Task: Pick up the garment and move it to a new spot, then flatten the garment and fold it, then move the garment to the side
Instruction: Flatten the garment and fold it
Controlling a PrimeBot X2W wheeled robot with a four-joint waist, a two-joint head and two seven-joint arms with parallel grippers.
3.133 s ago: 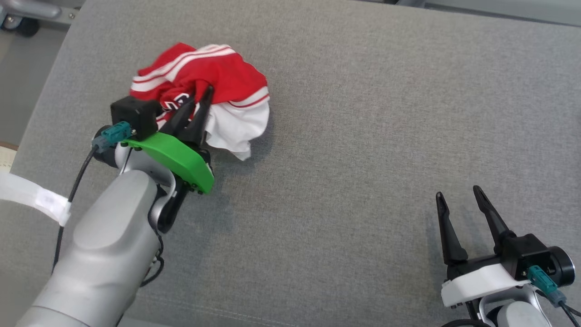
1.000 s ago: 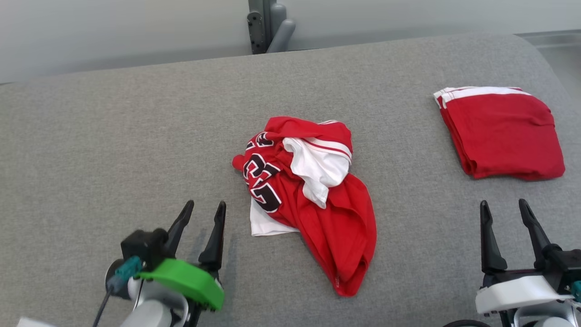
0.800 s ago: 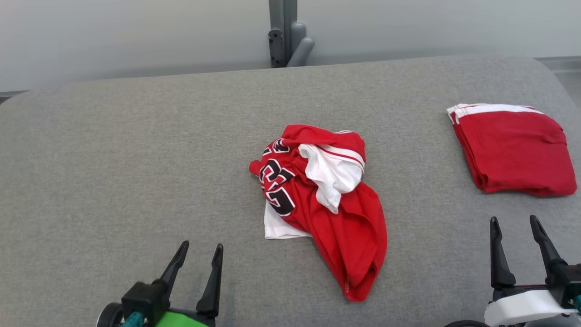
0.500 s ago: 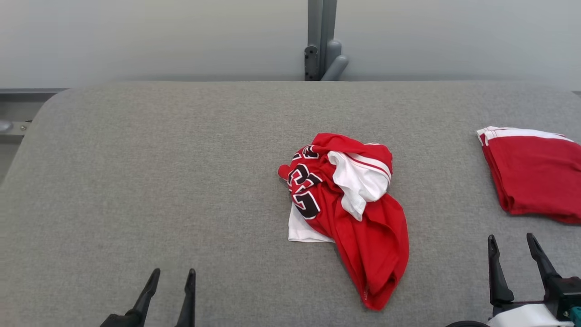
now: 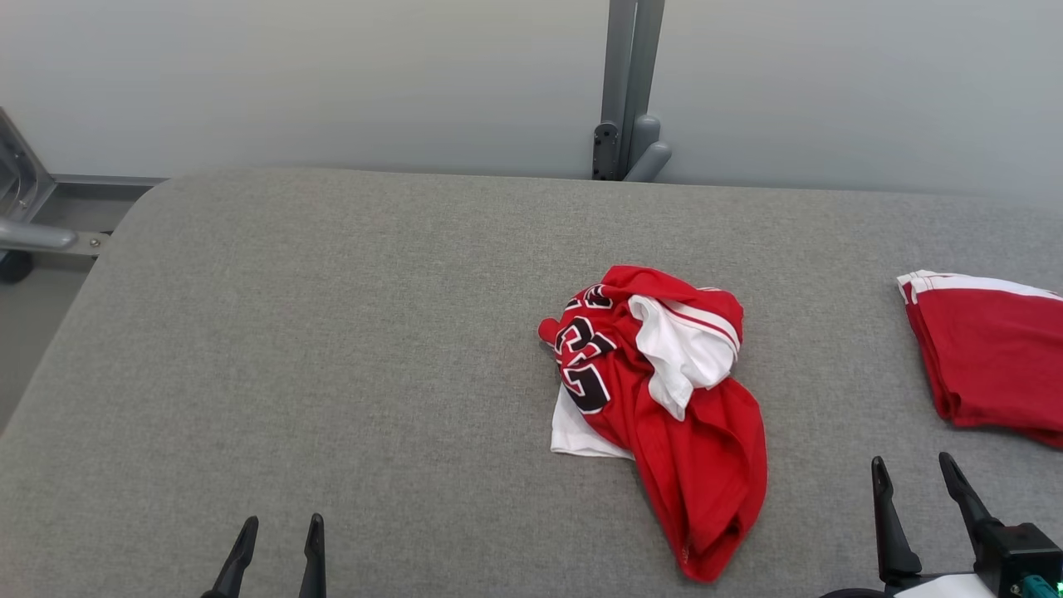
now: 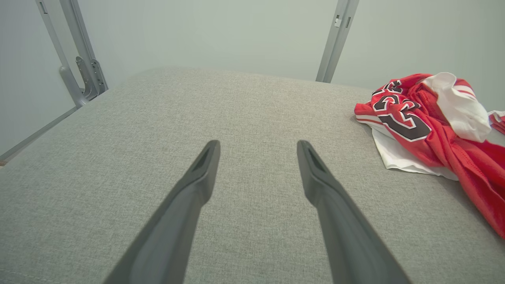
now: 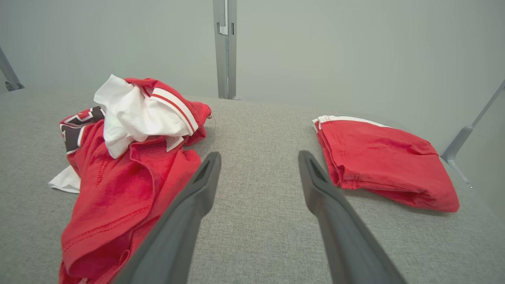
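The garment (image 5: 664,399) is a crumpled red and white jersey with black numerals, lying in a heap near the middle of the grey padded table (image 5: 332,332). It lies at the right in the left wrist view (image 6: 430,130) and at the left in the right wrist view (image 7: 126,157). My left gripper (image 5: 281,531) is open at the bottom left, well clear of the garment, its fingers (image 6: 197,177) empty over bare fabric. My right gripper (image 5: 912,469) is open at the bottom right, just right of the garment's lower end, holding nothing.
A folded red garment with a white band (image 5: 988,357) lies at the table's right edge, also to the right in the right wrist view (image 7: 378,157). A grey metal post (image 5: 629,91) stands behind the table against a pale wall. The table's rounded left corner is near a metal frame (image 5: 25,216).
The head camera has swung and tilted, shifting the whole picture. Earlier my left gripper held the garment; since then it has let go and both grippers are now near the bottom edge, open.
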